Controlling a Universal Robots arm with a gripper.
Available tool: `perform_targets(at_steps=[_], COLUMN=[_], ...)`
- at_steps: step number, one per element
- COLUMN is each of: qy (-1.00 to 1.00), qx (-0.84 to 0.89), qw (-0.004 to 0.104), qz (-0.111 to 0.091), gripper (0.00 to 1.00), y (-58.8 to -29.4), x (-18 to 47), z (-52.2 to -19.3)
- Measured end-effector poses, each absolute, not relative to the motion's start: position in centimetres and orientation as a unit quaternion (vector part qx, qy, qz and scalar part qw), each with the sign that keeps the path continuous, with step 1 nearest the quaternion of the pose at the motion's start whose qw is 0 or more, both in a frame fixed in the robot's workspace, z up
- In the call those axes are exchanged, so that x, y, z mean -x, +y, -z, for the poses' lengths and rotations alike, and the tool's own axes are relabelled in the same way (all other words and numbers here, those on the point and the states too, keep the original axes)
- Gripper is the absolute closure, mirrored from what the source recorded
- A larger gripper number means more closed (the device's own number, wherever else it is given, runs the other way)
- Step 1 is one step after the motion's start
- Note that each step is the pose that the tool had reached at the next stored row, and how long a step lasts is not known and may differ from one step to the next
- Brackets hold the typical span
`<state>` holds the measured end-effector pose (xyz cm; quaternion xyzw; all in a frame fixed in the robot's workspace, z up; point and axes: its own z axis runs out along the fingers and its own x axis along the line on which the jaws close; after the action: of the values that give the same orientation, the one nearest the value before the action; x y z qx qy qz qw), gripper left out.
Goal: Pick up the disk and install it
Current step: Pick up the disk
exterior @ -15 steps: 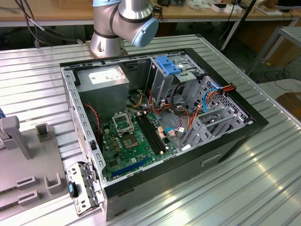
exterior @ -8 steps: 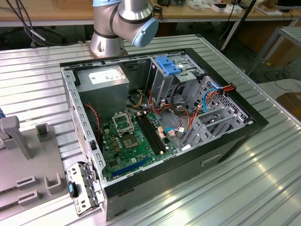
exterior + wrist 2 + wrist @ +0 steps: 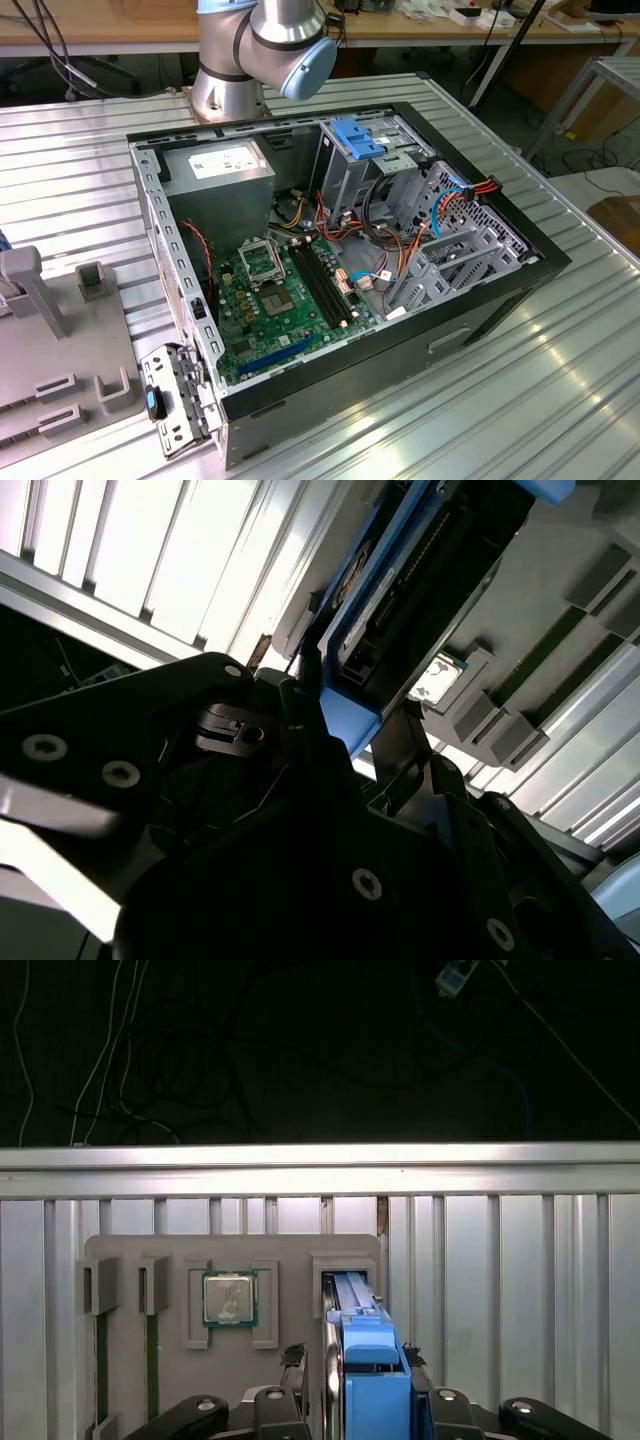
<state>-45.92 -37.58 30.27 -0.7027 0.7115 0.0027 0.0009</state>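
Note:
The disk [image 3: 365, 1360] stands on edge in a slot of the grey fixture tray [image 3: 130, 1250], its blue carrier facing the camera in the first wrist view. My gripper [image 3: 356, 1370] straddles it, with one dark finger [image 3: 296, 1365] on each side pressed close against the carrier. In the second wrist view the blue carrier corner [image 3: 345, 725] sits pinched between the black fingers [image 3: 300, 695], and the disk [image 3: 400, 600] runs away from them. In the exterior view the open computer case [image 3: 340, 250] lies on the table, with a blue drive bracket [image 3: 355, 135] at its back.
A processor chip [image 3: 230, 1298] rests in a tray pocket beside the disk. The ribbed metal table [image 3: 500, 1290] ends at a rail, with dark floor and cables beyond. Inside the case are the grey power-supply box [image 3: 220, 175], the green motherboard [image 3: 280, 300] and loose wires [image 3: 440, 200].

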Motion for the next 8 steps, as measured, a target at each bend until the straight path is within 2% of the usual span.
perform_targets(at_steps=[8], qy=[0.712], qx=[0.702], qw=[0.001], qz=[-0.003], gripper=[0.53], y=[-37.21], x=[45.92], z=[-30.21])
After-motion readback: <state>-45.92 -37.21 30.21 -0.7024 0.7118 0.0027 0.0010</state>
